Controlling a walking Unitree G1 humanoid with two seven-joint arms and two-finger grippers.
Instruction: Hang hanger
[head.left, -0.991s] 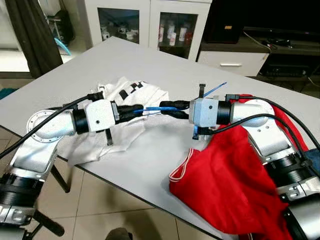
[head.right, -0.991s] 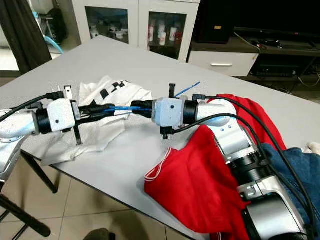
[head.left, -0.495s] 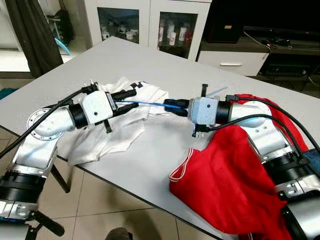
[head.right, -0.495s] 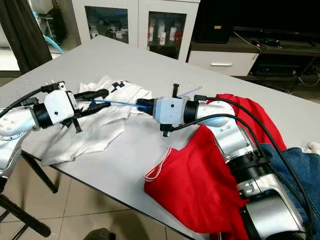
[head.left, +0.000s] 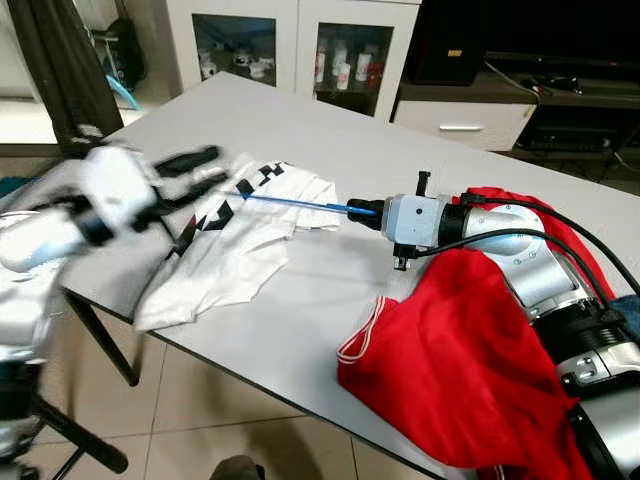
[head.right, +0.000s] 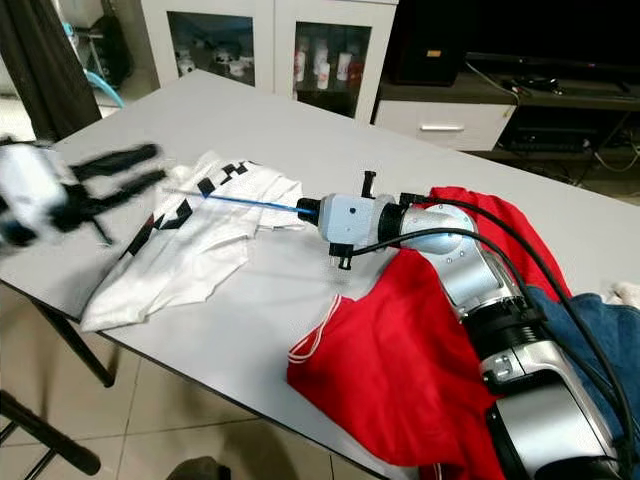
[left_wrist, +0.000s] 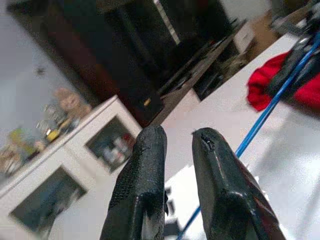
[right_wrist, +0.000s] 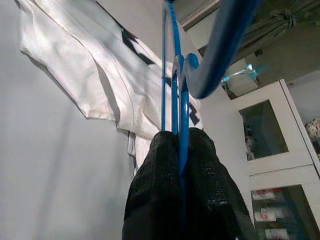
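L gripper (head.left: 195, 170): blurred, over the table's left edge, fingers apart w/ nothing between them; it's clear of the hanger.
White shirt (head.left: 235, 240): flat on the table (head.left: 330, 140), left-centre, not on the hanger yet.
Hanger (head.left: 295, 204): thin blue one, above the shirt, pointing left.
R gripper (head.left: 366, 212): centre, fingers clamped tight on hanger's right end.
Red cloth (head.left: 450, 360): near right.
Progress: you've got the hanger in hand; nothing's hung, so most is left, I'd say.

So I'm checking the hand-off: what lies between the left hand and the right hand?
In the left eye view, the blue hanger, held by the right hand, spans the gap above the white shirt; the blurred left hand is off it.
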